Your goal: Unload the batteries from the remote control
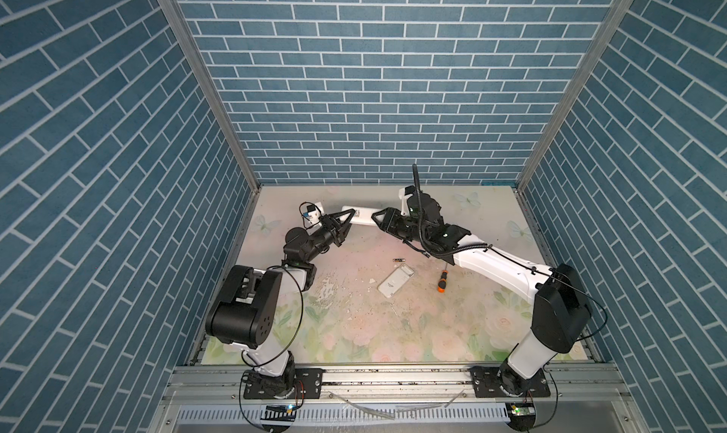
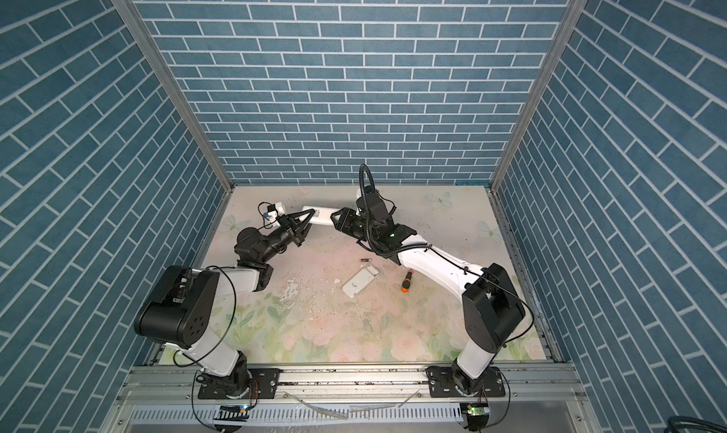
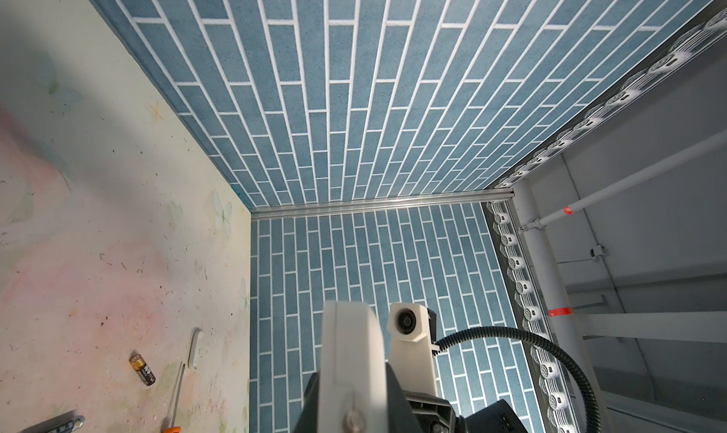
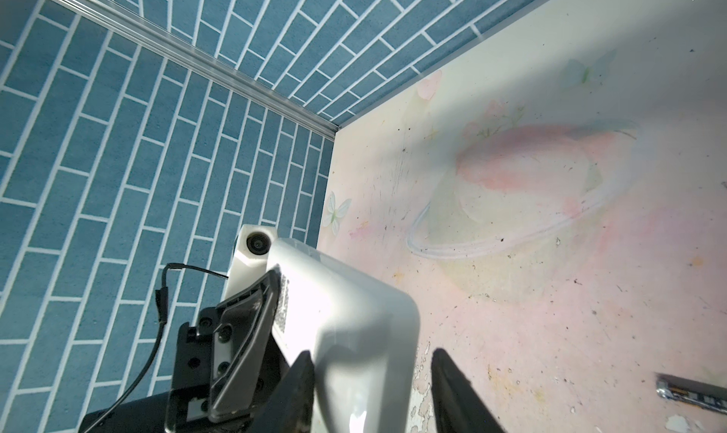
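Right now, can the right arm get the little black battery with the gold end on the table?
Probably yes: the small black gold-ended battery lies uncovered on the flowered table, near the right arm. Its jaws must first back away from the white plastic remote control.

Bright overhead light, soft shadows; glare burns out the white rectangular plastic remote control point(image 4: 346, 321), blurred, between the jaws of the right gripper point(image 4: 369, 356)

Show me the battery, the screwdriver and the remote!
battery point(image 1: 398, 260): in a top view, middle of its body.
screwdriver point(image 1: 442, 284): in a top view, on its handle.
remote point(image 1: 364, 217): in a top view, on its white back.
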